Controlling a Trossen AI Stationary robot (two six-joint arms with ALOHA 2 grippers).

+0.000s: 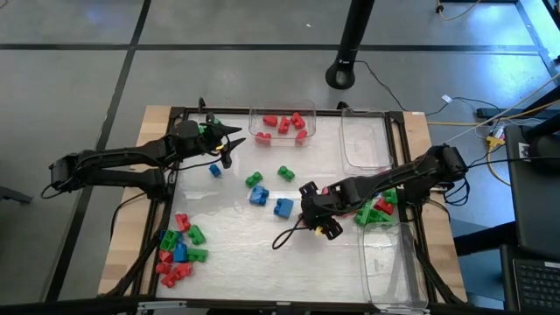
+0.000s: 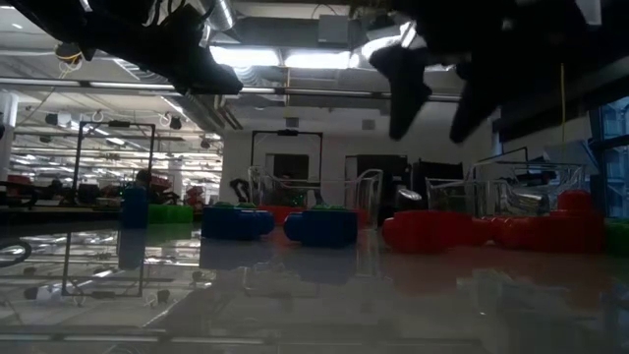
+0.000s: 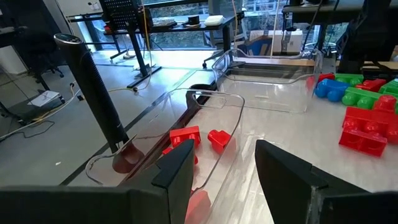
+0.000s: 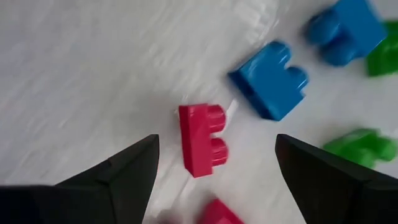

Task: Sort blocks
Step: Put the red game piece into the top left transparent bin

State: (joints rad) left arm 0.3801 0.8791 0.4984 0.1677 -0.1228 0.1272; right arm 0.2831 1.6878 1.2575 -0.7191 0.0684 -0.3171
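The right gripper, jaws standing wide and empty, is hovering over a red brick at frame centre; light, rigid, slick plastic, best pinched across its flat sides. The left gripper is waiting half-open, empty, by the red bin.

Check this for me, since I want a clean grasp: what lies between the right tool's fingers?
In the right wrist view, one red block lies on the bare table between the open right tool fingers, touching neither.
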